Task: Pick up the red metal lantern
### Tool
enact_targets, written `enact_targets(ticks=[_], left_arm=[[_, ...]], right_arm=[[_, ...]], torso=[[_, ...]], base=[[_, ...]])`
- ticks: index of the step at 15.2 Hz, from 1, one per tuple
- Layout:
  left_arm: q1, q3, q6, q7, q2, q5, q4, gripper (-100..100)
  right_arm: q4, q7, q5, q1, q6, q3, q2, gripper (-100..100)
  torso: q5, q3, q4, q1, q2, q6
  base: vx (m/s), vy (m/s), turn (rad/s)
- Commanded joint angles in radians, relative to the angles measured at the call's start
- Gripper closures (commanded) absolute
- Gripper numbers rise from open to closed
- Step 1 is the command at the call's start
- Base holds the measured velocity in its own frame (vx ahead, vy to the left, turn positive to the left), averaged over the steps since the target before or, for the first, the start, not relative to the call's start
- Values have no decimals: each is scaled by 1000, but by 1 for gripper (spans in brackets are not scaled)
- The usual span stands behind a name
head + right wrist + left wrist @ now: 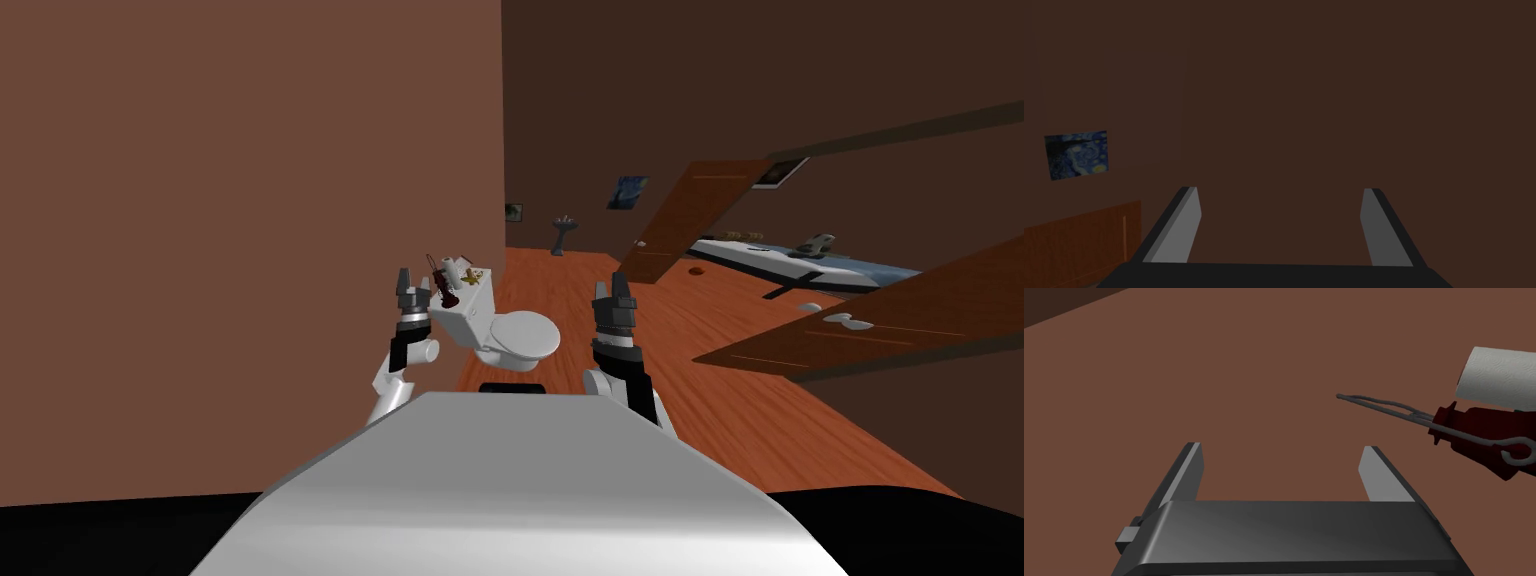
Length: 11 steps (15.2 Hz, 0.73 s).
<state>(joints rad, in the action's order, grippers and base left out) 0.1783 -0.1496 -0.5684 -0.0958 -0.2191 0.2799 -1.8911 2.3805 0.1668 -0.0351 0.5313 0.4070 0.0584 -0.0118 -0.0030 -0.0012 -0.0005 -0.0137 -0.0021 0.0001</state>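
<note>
A: What is nearest?
B: The left gripper (pixel 1281 448), raised beside the toilet tank (pixel 462 305). Its fingers are spread apart and hold nothing. Behind them is a flat brown wall (pixel 1224 363).
A: And the lantern?
B: The dark red lantern (pixel 1476 430) lies tilted at the tank's top, to the side of the gripper and outside its fingers. Its wire handle (pixel 1384 407) points toward the wall. A white paper roll (pixel 1499 378) is just beside it.
A: The other arm?
B: The right gripper (pixel 611 288) hangs past the toilet bowl (pixel 520 335), its fingers also spread and empty.
A: Is there room to move?
B: The wall is close on the left. On the right the wooden floor (pixel 720 400) stretches wide. Farther away are a brown door (pixel 680 215), a pedestal sink (pixel 564 232) and a bed (pixel 790 262).
</note>
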Motion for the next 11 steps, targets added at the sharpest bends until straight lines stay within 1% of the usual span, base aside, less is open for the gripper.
enact_targets(ticks=[1, 2, 3, 4, 5, 6, 7, 8, 9, 10, 11], left_arm=[[-50, -19, 4, -7, -7, 31, 41, -100], [-55, -19, 4, -7, -7, 31, 41, -100], [-89, -41, 2, -14, -14, 69, 82, -100], [-105, -41, 2, -14, -14, 69, 88, -100], [-130, -65, 1, -20, -20, 106, 114, -100], [-151, -65, 1, -20, -20, 109, 138, -100], [-156, -65, 1, -20, -20, 109, 138, -100], [-195, -89, -1, -27, -25, 149, 182, -100], [-208, -89, -1, -27, -25, 149, 189, -100], [-236, -115, -2, -33, -29, 183, 223, -100], [-259, -115, -2, -33, -29, 190, 241, -100]], right_arm=[[0, 0, 0, 0, 0, 0, 0, 0], [0, 0, 0, 0, 0, 0, 0, 0], [0, 0, 0, 0, 0, 0, 0, 0], [0, 0, 0, 0, 0, 0, 0, 0], [0, 0, 0, 0, 0, 0, 0, 0], [0, 0, 0, 0, 0, 0, 0, 0], [0, 0, 0, 0, 0, 0, 0, 0], [0, 0, 0, 0, 0, 0, 0, 0], [0, 0, 0, 0, 0, 0, 0, 0], [0, 0, 0, 0, 0, 0, 0, 0], [0, 0, 0, 0, 0, 0, 0, 0]], torso=[[0, 0, 0, 0, 0, 0], [0, 0, 0, 1, 0, 0], [0, -1, 0, 3, -1, 0], [1, -1, 0, 3, -2, 0], [1, -1, 0, 3, -2, 0], [0, -1, 0, 2, -2, 0], [0, -1, 0, 2, -2, 0], [1, -1, 0, 4, -1, 0], [1, -1, 0, 5, -1, 0], [1, -1, 0, 5, -2, 0], [1, -1, 0, 3, -2, 0]], base=[[23, -163, 51], [39, -110, 20], [43, -133, 35], [33, -143, 52], [33, -174, 61], [29, -164, 58], [15, -103, 28], [20, -109, 52], [34, -126, 67], [49, -168, 82], [45, -169, 74]])
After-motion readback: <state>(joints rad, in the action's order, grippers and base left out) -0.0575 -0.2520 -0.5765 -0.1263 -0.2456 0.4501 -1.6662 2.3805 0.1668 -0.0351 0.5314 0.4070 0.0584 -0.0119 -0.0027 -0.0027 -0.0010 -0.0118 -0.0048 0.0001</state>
